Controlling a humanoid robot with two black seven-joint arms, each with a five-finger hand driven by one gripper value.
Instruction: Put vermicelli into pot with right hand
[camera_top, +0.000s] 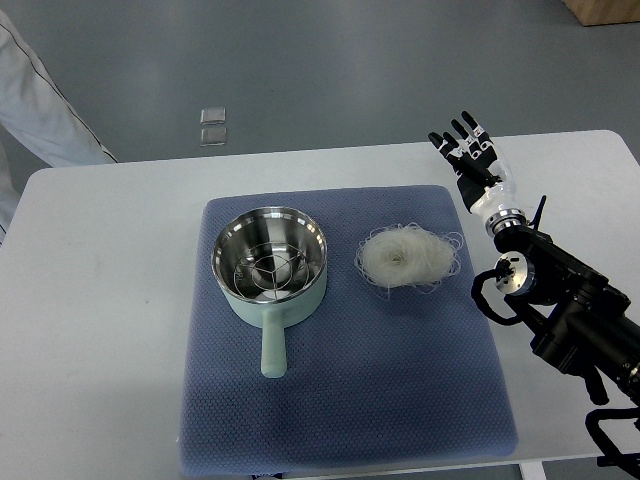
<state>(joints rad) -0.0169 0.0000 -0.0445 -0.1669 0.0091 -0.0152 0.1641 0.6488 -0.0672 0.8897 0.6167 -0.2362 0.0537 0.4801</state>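
right hand (468, 150): fingers spread, holding nothing, above the white worktop (100, 330) past the mat's far right corner | vermicelli (408, 257): loose nest on the blue mat (350, 400), just right of the pot, apart from the hand | pot (270, 265): pale green, steel-lined, handle toward the camera | a person's white sleeve (40, 100) at upper left
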